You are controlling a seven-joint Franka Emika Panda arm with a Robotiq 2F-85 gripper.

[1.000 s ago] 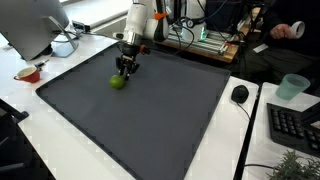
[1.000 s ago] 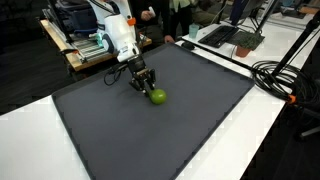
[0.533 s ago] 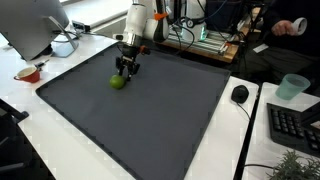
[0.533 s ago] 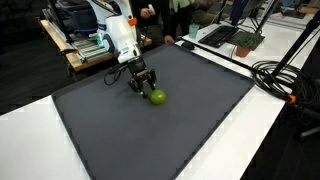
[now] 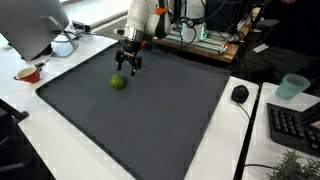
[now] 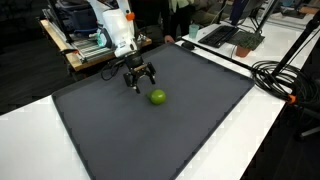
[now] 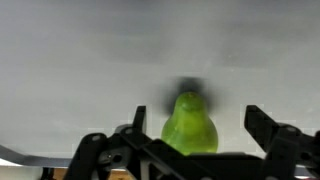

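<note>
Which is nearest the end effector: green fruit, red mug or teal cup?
The green fruit, on the dark mat by the end effector; red mug and teal cup sit off it.

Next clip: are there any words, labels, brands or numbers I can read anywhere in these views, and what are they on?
No text can be read in any view.
The green fruit, the gripper and the dark mat show no lettering.
The keyboard in an exterior view has keys too small to read.

A lab or office — monitor, keyboard, mouse, cable-strewn benches.
</note>
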